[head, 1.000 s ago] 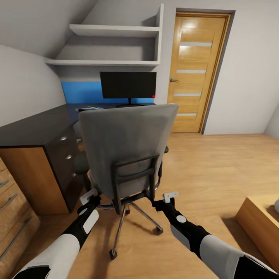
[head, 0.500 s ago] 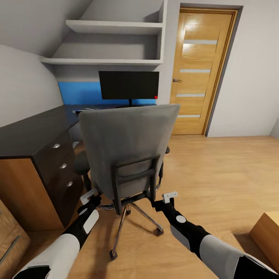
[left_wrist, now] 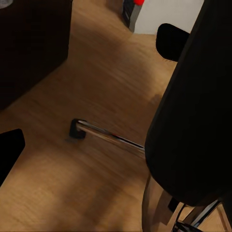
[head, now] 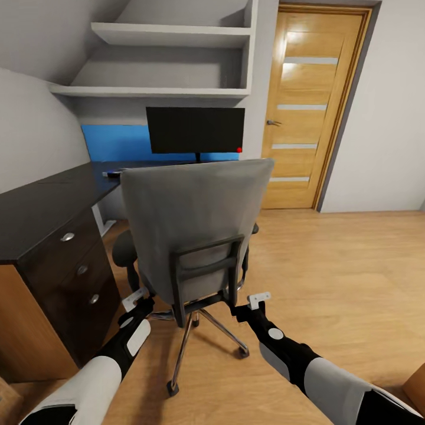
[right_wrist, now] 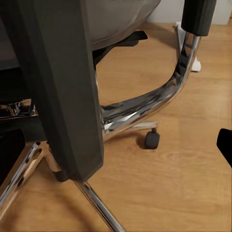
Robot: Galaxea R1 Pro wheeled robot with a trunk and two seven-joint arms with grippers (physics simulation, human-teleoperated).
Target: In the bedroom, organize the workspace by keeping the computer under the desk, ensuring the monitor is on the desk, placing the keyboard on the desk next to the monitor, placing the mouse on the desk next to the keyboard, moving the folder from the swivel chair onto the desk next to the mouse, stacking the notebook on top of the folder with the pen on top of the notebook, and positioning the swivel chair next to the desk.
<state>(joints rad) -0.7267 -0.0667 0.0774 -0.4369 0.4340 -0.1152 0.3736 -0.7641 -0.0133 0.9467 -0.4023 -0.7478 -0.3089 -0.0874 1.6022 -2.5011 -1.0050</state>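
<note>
The left gripper sits against the lower left edge of the swivel chair, the right gripper against the lower right of its back frame. Each shows pale fingers beside the black frame, but I cannot tell how far either pair is spread or whether either has a real hold on the chair. In the right wrist view the black back support and the chrome base loom just ahead of the fingers; in the left wrist view a chrome leg and caster lie just beyond the fingers.

Ahead of both grippers, past the chair, stands the desk with the monitor on its far part, and its dark drawer unit lies off to the left gripper's side.

The risks, as I judge them: the chair rolls on casters, so an uneven push from the two arms could spin it instead of driving it straight. A leg or armrest could catch the drawer unit. Anything resting on the seat, hidden behind the backrest, could slide off if the chair jolts.
</note>
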